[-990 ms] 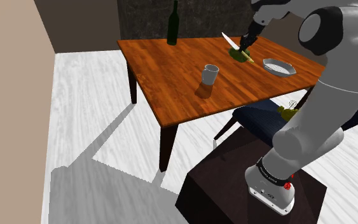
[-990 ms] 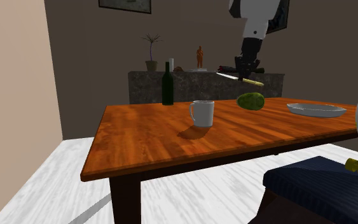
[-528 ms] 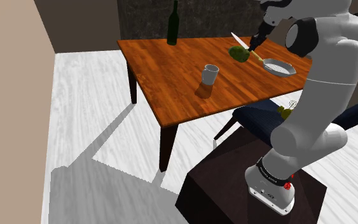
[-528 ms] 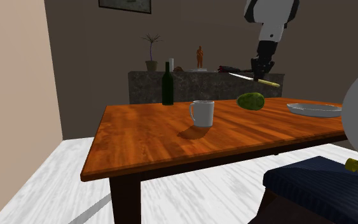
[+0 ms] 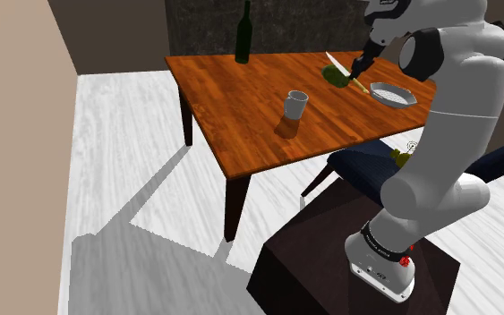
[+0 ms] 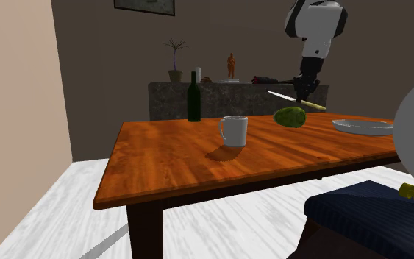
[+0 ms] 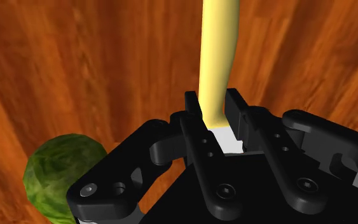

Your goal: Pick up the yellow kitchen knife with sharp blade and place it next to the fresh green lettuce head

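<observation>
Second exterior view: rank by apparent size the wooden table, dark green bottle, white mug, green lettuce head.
1. brown wooden table
2. white mug, nearest the camera
3. dark green bottle and round green lettuce head: about alike, the bottle taller but slim, the lettuce wider

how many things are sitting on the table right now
4: dark bottle at the far edge, mug near the middle, green lettuce, pale dish beside it. The pincer holds the knife above.

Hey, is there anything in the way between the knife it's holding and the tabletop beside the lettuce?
Nothing visible does. The pincer clasps the knife over bare table beside the lettuce; the shallow dish lies off to one side.
</observation>
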